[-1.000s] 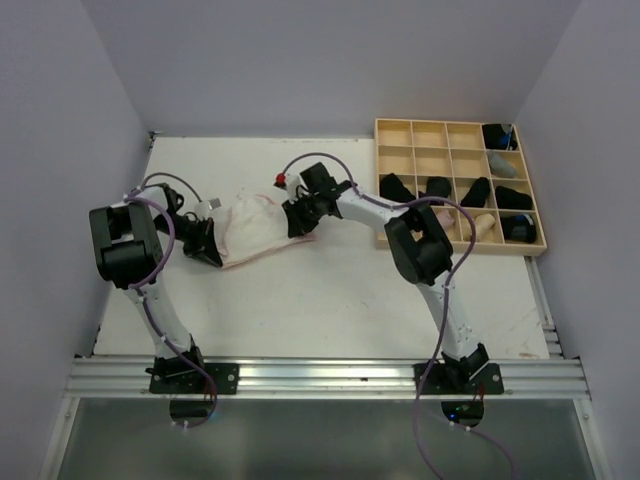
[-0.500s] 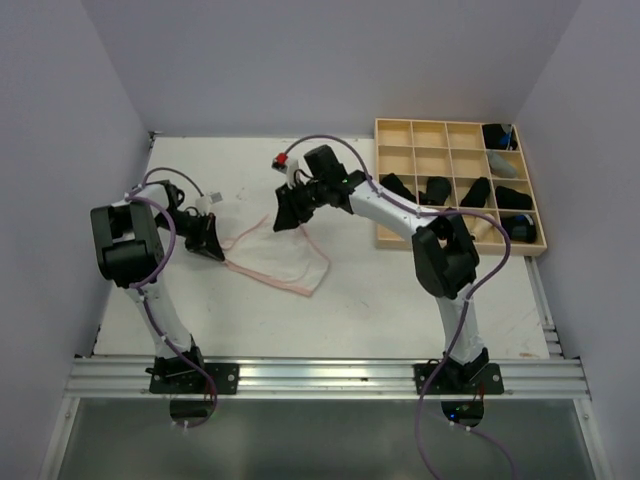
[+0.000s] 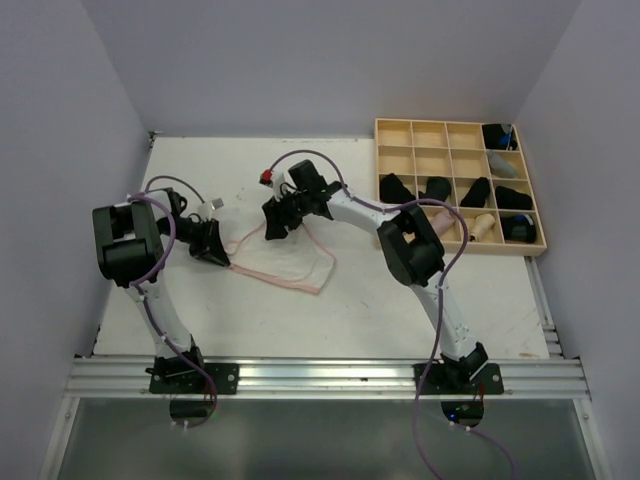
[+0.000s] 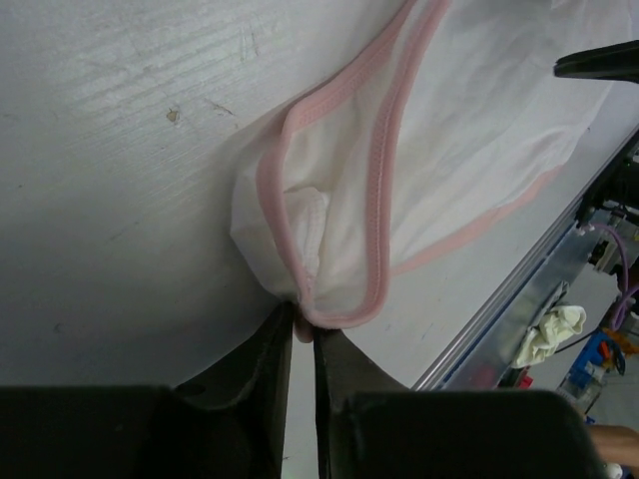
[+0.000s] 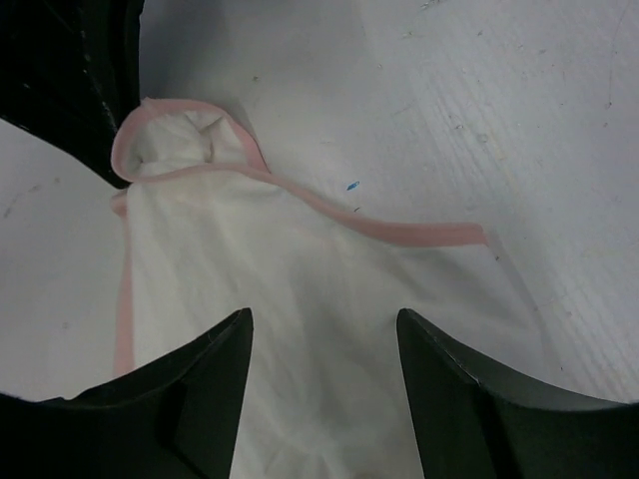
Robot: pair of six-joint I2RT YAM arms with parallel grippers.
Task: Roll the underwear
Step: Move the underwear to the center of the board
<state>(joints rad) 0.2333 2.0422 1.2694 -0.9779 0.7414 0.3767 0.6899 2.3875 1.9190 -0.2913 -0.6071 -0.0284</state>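
Note:
The whitish underwear (image 3: 290, 262) with pink edging lies spread flat on the white table, left of centre. My left gripper (image 3: 222, 256) is at its left corner. In the left wrist view its jaws (image 4: 304, 319) stand almost together, pinching a bit of the pink hem of the underwear (image 4: 449, 130). My right gripper (image 3: 272, 222) hovers over the cloth's far edge. In the right wrist view it (image 5: 324, 324) stands wide open above the underwear (image 5: 300, 299) and holds nothing. The left gripper's dark body (image 5: 80, 70) shows at that view's top left.
A pale wooden grid tray (image 3: 460, 130) stands at the back right, with several black rolls (image 3: 398, 187) in its cells. The metal rail (image 3: 320, 378) with both arm bases runs along the near edge. Walls close in on three sides.
The right gripper has let go of the underwear, opened wide and moved left. The cloth has dropped and spread flat toward the near side. The left jaws have eased slightly.

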